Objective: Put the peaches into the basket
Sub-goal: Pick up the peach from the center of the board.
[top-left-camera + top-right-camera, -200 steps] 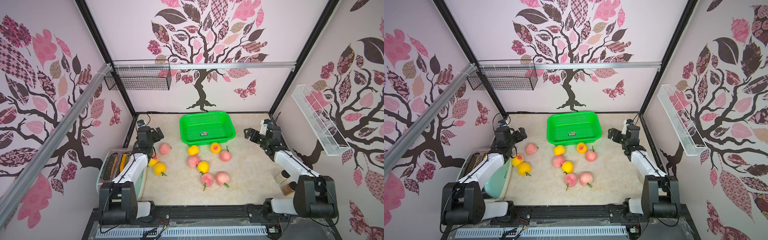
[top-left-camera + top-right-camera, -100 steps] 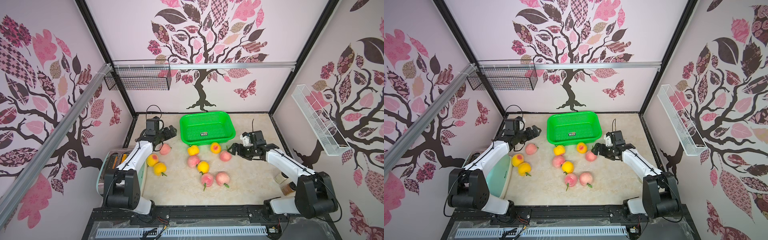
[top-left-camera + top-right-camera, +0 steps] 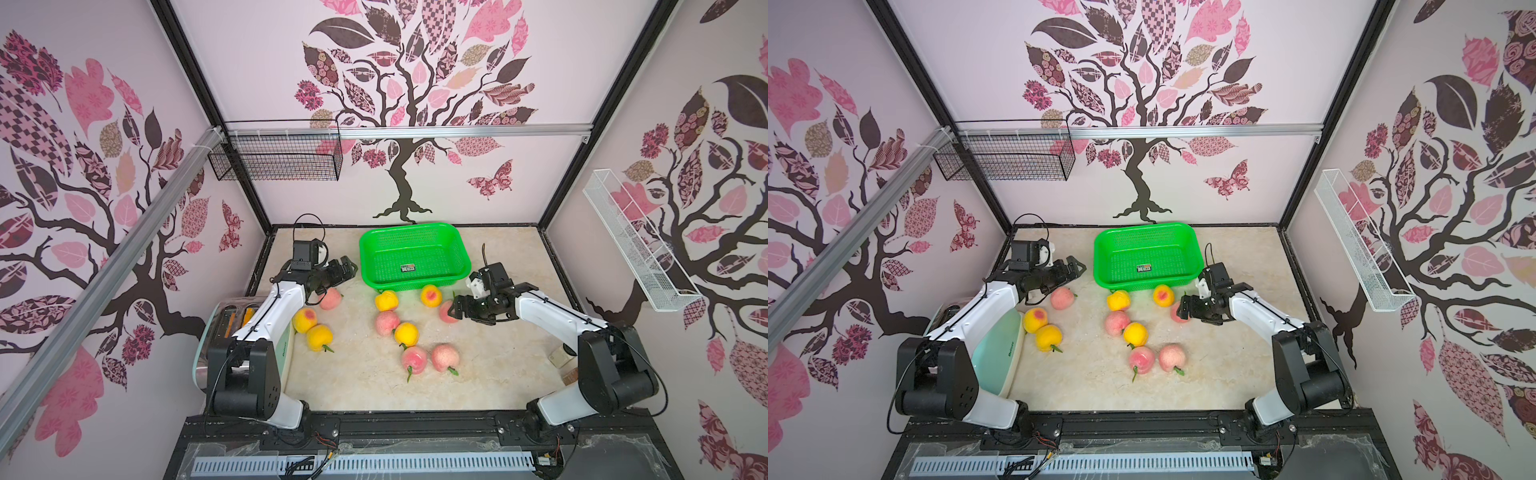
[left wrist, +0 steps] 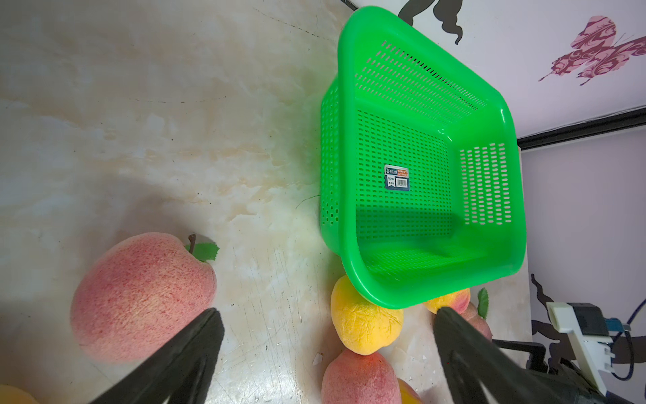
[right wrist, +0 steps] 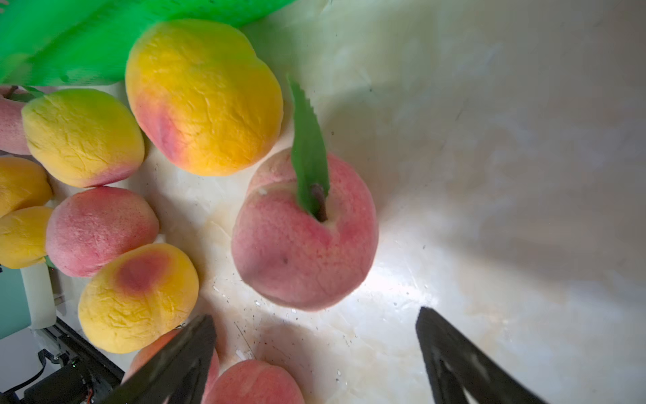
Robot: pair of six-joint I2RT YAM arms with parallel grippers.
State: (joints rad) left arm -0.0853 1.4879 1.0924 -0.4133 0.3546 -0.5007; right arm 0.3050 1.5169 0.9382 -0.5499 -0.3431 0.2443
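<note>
The empty green basket (image 3: 390, 257) (image 3: 1125, 257) (image 4: 412, 140) stands at the back middle of the table. Several peaches lie loose in front of it, pink ones (image 3: 387, 322) and yellow ones (image 3: 386, 300). My left gripper (image 3: 347, 268) (image 3: 1073, 270) (image 4: 327, 314) is open, hovering left of the basket, just above a pink peach (image 3: 330, 298) (image 4: 143, 297). My right gripper (image 3: 457, 309) (image 3: 1185, 309) (image 5: 314, 316) is open and low, right against another pink peach (image 3: 448, 311) (image 5: 304, 238). That peach lies just beyond the fingertips, not between them.
A mint-green appliance (image 3: 996, 353) sits at the table's left edge under my left arm. A black wire basket (image 3: 276, 160) hangs on the back wall and a white wire rack (image 3: 636, 245) on the right wall. Two small jars lie near the right arm.
Both arms swung in from the table's sides toward the peaches. The right gripper came down to the pink peach near the basket's front right corner. The left gripper reached out over its pink peach.
</note>
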